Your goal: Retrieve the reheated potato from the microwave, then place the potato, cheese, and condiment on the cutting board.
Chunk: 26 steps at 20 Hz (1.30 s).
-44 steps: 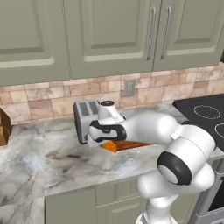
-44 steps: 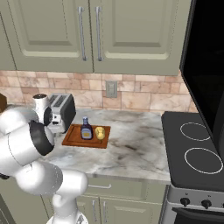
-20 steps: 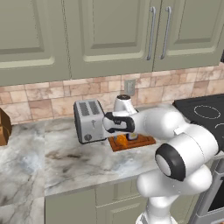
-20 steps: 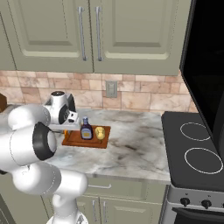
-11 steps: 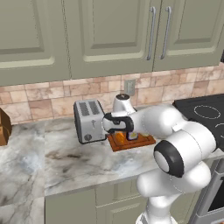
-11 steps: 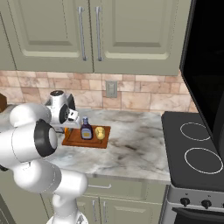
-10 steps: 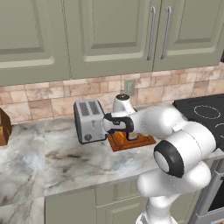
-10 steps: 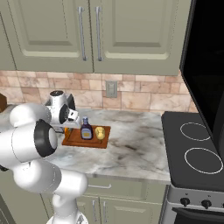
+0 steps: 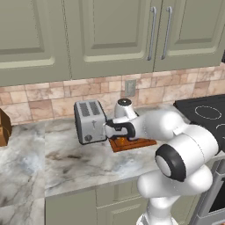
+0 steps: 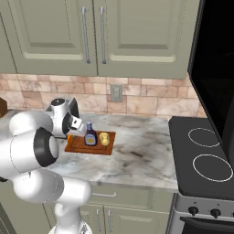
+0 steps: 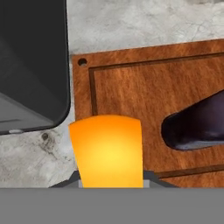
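Observation:
The orange cheese (image 11: 107, 151) wedge sits between my gripper (image 11: 109, 181) fingers, which are shut on it, just above the left end of the reddish-brown cutting board (image 11: 144, 92). On the board stand the purple condiment (image 10: 90, 135) bottle and, right of it, the yellow potato (image 10: 104, 138). In the hand view the condiment (image 11: 197, 127) shows as a dark shape to the right of the cheese. From the left base view my hand (image 9: 119, 130) hangs between the toaster and the cutting board (image 9: 137, 143). The black microwave (image 10: 215, 68) fills the right edge of the right base view.
A silver toaster (image 9: 90, 121) stands close on the board's left, its dark side (image 11: 30, 65) right beside the cheese. A black stovetop (image 10: 201, 155) lies to the right on the marble counter (image 10: 137, 155). Cabinets hang above the tiled backsplash.
The arm carried the cheese from in front of the toaster rightward to the board's left end. Over the last second the hand sank slightly and has otherwise held still.

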### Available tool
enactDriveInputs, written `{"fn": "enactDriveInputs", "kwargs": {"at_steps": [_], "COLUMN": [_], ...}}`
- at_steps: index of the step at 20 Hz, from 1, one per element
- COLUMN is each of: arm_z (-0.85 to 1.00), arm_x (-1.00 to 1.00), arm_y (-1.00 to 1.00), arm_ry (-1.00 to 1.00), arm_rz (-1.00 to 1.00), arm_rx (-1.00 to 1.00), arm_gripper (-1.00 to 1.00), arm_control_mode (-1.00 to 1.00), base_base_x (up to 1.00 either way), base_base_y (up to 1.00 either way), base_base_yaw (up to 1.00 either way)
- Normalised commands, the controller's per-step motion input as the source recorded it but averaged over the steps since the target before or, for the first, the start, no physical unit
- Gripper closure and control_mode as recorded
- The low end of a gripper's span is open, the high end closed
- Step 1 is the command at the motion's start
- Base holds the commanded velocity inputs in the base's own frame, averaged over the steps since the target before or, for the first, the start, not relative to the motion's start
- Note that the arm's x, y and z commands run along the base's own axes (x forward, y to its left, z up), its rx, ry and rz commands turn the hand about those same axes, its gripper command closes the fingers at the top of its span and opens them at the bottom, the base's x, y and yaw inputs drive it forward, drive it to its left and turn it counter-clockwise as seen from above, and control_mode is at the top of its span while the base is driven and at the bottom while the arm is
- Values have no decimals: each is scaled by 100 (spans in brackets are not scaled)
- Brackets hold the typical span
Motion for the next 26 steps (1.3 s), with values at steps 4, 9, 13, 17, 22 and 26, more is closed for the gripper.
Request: {"fn": "enactDriveInputs", "kwargs": {"at_steps": [4, 9, 13, 17, 22, 26], "arm_z": [-6, -8, -8, -8, -9, -9], "arm_x": [6, 12, 15, 8, 8, 7], "arm_y": [-1, -5, 0, 0, 0, -2], "arm_ry": [0, 0, 0, 0, 0, 0], "arm_rz": [-7, -6, -3, -2, -1, -1], "arm_rx": [0, 0, 0, 0, 0, 0], "arm_gripper": [100, 100, 100, 100, 100, 100], "arm_control_mode": [-100, -100, -100, -100, -100, -100], "base_base_x": [0, 0, 0, 0, 0, 0], "base_base_y": [0, 0, 0, 0, 0, 0], "base_base_yaw": [0, 0, 0, 0, 0, 0]}}
